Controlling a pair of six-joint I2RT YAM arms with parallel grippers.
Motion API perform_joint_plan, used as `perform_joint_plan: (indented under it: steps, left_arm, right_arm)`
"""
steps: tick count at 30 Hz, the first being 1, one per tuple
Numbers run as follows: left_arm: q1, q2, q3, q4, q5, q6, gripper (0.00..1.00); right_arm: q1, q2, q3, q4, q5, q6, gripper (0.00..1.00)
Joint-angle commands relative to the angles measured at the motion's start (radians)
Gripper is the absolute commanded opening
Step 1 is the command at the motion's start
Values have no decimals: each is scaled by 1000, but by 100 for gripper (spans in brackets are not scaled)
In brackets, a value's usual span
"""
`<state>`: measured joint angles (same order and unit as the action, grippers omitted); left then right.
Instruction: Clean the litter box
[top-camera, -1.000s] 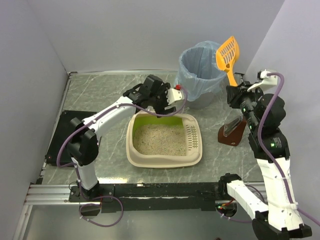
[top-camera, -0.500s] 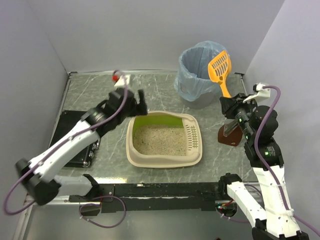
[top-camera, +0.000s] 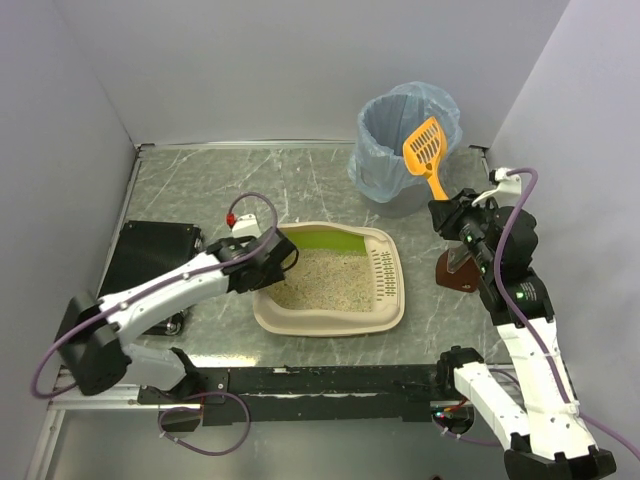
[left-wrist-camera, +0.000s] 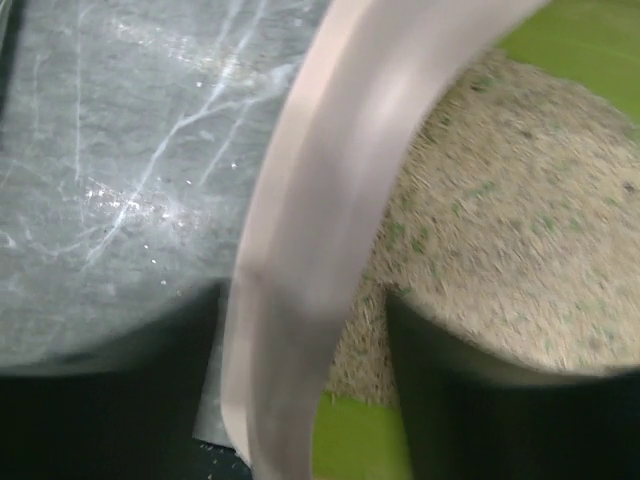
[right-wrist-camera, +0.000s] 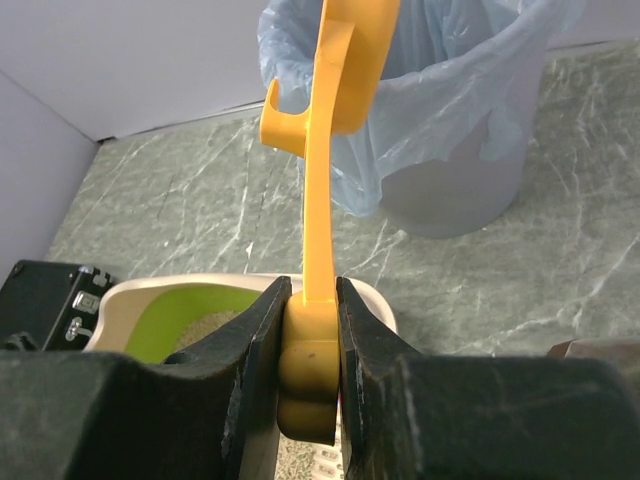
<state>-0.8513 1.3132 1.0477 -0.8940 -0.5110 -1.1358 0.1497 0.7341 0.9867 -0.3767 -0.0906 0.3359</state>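
The litter box (top-camera: 330, 322), a rounded cream plastic tray with a lime-green wall and grainy beige litter, is found at the middle of the veined grey worktop (top-camera: 200, 190). Its smooth left rim is straddled by the left gripper (top-camera: 283, 256), fingers (left-wrist-camera: 100, 400) apart. The slotted orange scoop (top-camera: 424, 148) is clamped by the right gripper (right-wrist-camera: 308, 330) beside the blue-bagged bin (top-camera: 385, 160). Half a second earlier the left gripper was raised clear of the rim.

Large rounded-rectangular plastic litter box (top-camera: 330, 322) cream at the rim, lime-green on the inner wall, its sandy litter (top-camera: 325, 280) beige with green flecks; small slotted plastic scoop (top-camera: 424, 148) orange; round bin (top-camera: 410, 203) grey, its bag (top-camera: 385, 120) light blue; stone-look table (top-camera: 200, 190) grey-green, white-veined; wedge-shaped stand (top-camera: 462, 272) dark brown.
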Motion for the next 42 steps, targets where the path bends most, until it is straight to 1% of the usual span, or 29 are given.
perform_joint_plan:
  steps: [1, 3, 5, 6, 7, 8, 9, 11, 12, 14, 15, 17, 18, 20, 21, 23, 24, 25, 27, 29, 30, 32, 33, 34, 35, 37, 38, 40, 42]
  left_arm:
    - [14, 92, 50, 4, -110, 17, 44]
    - [21, 124, 60, 55, -130, 91, 23]
    - [43, 150, 78, 133, -135, 155, 12]
    - [50, 159, 83, 165, -138, 253, 3]
    - [55, 167, 86, 209, -150, 312, 1]
    - [64, 175, 81, 255, -165, 382, 1]
    - [70, 176, 72, 374, -167, 547, 1]
    - [98, 167, 32, 499, -134, 721, 1]
    - [109, 159, 5, 641, -101, 886, 1]
    - [141, 121, -24, 769, 38, 1070, 1]
    - [146, 107, -58, 882, 137, 1254, 1]
    - [175, 95, -68, 929, 288, 1464, 2]
    - [187, 104, -33, 917, 456, 1520, 3]
    - [224, 173, 49, 743, 592, 1663, 6]
    - [241, 207, 134, 698, 652, 1685, 4]
    - [280, 320, 217, 640, 692, 1706, 6]
    - [290, 360, 312, 601, 706, 1723, 9]
    - [296, 398, 360, 560, 733, 1739, 15]
    - [299, 481, 461, 488, 753, 1753, 39]
    - [301, 509, 489, 500, 799, 1759, 45]
    - [301, 508, 500, 518, 802, 1751, 60]
    - [301, 488, 503, 552, 790, 1717, 70]
    - [301, 479, 508, 585, 772, 1702, 80]
    - [301, 468, 511, 601, 744, 1673, 85]
    - [301, 443, 521, 599, 699, 1615, 86]
    - [301, 387, 529, 631, 605, 1528, 96]
    - [301, 365, 526, 638, 516, 1431, 98]
    - [301, 286, 493, 641, 421, 1314, 99]
    - [299, 226, 419, 629, 309, 1097, 99]
  right_arm:
    - [-4, -12, 10, 48, 15, -3, 0]
    - [-4, -1, 16, 42, 6, -5, 0]
    - [-4, 14, 26, 29, 3, -5, 0]
    - [-4, 19, 29, 22, 5, -6, 0]
    - [-2, 25, 30, 15, 9, -8, 0]
    - [-2, 28, 32, 12, 12, -9, 0]
    - [-2, 31, 32, 6, 14, -11, 0]
    - [-2, 39, 33, -8, 11, -15, 0]
    - [-4, 39, 35, -16, 11, -18, 0]
    - [-1, 39, 36, -31, 12, -21, 0]
    - [-2, 37, 36, -39, 14, -21, 0]
    - [-2, 33, 41, -63, 9, -24, 0]
    - [-2, 30, 44, -71, 9, -23, 0]
    - [-2, 22, 53, -97, 8, -32, 0]
    - [-2, 19, 59, -123, 9, -35, 0]
    - [-1, 7, 70, -148, 12, -38, 0]
    - [-2, -5, 70, -166, 12, -43, 0]
    - [-2, -12, 72, -174, 11, -43, 0]
    - [-2, -33, 72, -191, 17, -46, 0]
    - [-2, -44, 70, -209, 26, -51, 0]
    - [-2, -51, 70, -212, 26, -54, 0]
    - [-4, -56, 69, -218, -3, -64, 0]
    - [-1, -61, 66, -212, -20, -70, 0]
    - [-2, -62, 57, -206, -65, -72, 0]
    - [-2, -64, 52, -190, -90, -75, 0]
    - [-2, -56, 44, -179, -153, -81, 0]
    - [-2, -50, 43, -176, -214, -78, 0]
    - [4, -22, 49, -176, -289, -84, 0]
    - [23, 7, 53, -162, -403, -55, 0]
